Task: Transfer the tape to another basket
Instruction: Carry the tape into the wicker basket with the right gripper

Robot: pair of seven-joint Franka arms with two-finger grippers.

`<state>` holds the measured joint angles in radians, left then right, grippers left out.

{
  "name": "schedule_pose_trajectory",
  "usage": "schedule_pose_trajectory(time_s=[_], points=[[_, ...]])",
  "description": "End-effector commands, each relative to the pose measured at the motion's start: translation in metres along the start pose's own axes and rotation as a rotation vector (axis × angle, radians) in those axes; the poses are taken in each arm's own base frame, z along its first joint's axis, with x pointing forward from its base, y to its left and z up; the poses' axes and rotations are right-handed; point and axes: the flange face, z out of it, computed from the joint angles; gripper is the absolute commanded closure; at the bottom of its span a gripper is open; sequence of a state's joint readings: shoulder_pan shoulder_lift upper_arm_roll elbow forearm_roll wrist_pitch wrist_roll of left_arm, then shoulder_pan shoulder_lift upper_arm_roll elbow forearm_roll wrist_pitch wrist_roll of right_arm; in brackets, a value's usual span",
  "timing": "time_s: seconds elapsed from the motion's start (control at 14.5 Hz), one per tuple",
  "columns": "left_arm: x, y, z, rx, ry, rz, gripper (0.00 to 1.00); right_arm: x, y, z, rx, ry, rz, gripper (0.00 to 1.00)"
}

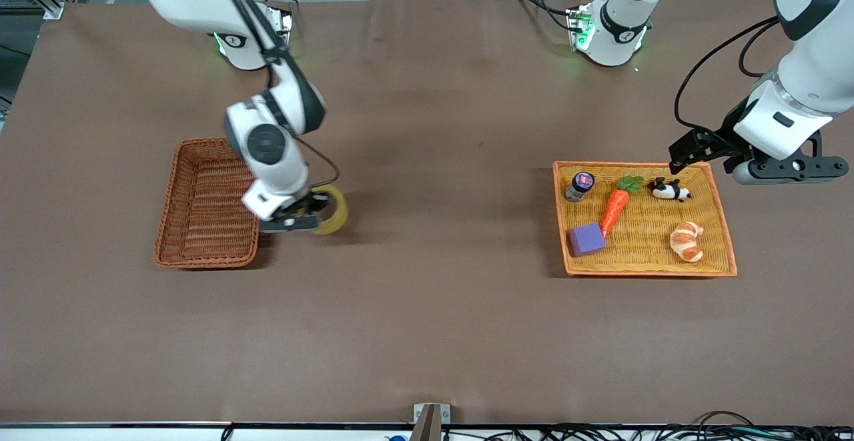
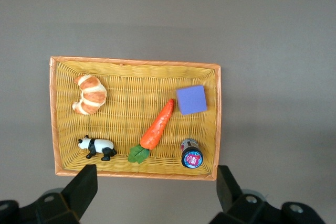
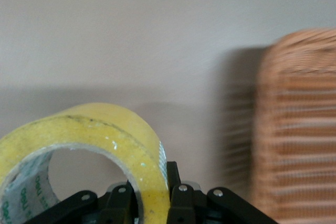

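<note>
Right hand [image 1: 308, 214] clamps tape [image 1: 331, 210], seemingly just outside basket [image 1: 207, 203] rim.

Tape [image 3: 105, 135]: translucent yellowish plastic film, glossy, with a few pale specks on its smooth outer band; basket [image 1: 203, 204]: reddish-brown woven wicker, ribbed and matt; tray [image 2: 135, 66]: orange-yellow woven fibre, finer weave, matt; table [image 1: 427, 334]: brown covering, matt, faintly creased like cloth; right gripper [image 3: 155, 203]: black matt plastic with small bright metal screw heads; arm shells: smooth white glossy plastic; cube [image 2: 191, 99]: matt purple, foam-like.
</note>
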<state>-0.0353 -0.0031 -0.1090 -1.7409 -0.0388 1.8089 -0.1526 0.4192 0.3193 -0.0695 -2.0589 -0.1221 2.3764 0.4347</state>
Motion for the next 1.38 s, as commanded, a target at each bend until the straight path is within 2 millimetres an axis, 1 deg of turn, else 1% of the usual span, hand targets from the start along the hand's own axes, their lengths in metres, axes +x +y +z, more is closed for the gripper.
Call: schedule_pose_trajectory(time_s=[0.0, 0.07, 0.14, 0.21, 0.28, 0.34, 0.55, 0.62, 0.76, 0.9, 1.1, 1.17, 1.31], points=[[0.002, -0.001, -0.004, 0.015, 0.023, 0.011, 0.0, 0.009, 0.077, -0.042, 0.003, 0.023, 0.021, 1.0], [0.001, -0.002, -0.005, 0.021, 0.024, 0.021, 0.0, 0.013, 0.106, -0.043, 0.002, 0.024, 0.015, 1.0], [0.001, -0.002, -0.003, 0.044, 0.021, 0.04, 0.0, 0.014, 0.13, -0.043, 0.0, 0.021, -0.003, 1.0], [0.0, 0.002, -0.002, 0.069, 0.019, 0.079, 0.0, 0.015, 0.15, -0.043, -0.002, 0.02, -0.023, 1.0], [0.0, 0.002, -0.002, 0.071, 0.018, 0.077, 0.0, 0.008, 0.17, -0.036, -0.002, 0.009, -0.033, 1.0], [-0.001, 0.001, -0.004, 0.067, 0.019, 0.07, 0.0, 0.001, 0.183, -0.029, 0.0, 0.01, -0.038, 1.0], [0.0, -0.004, -0.004, 0.055, 0.014, 0.073, 0.0, -0.028, 0.227, 0.003, 0.008, 0.047, -0.104, 1.0], [0.0, -0.002, -0.005, 0.043, 0.014, 0.071, 0.0, -0.039, 0.239, 0.015, 0.01, 0.045, -0.117, 1.0], [-0.001, -0.002, -0.005, 0.034, 0.011, 0.066, 0.0, -0.061, 0.247, 0.039, 0.017, 0.043, -0.123, 0.99], [0.0, -0.002, -0.005, 0.034, 0.01, 0.066, 0.0, -0.074, 0.243, 0.055, 0.022, 0.066, -0.125, 0.99], [0.001, -0.008, -0.005, 0.033, 0.012, 0.053, 0.0, -0.076, 0.239, 0.065, 0.026, 0.056, -0.131, 0.96], [0.001, -0.009, -0.006, 0.033, 0.013, 0.05, 0.0, -0.077, 0.234, 0.075, 0.029, 0.045, -0.141, 0.91], [0.002, -0.017, -0.008, 0.009, 0.014, 0.029, 0.0, -0.079, 0.229, 0.087, 0.032, 0.043, -0.149, 0.84]])
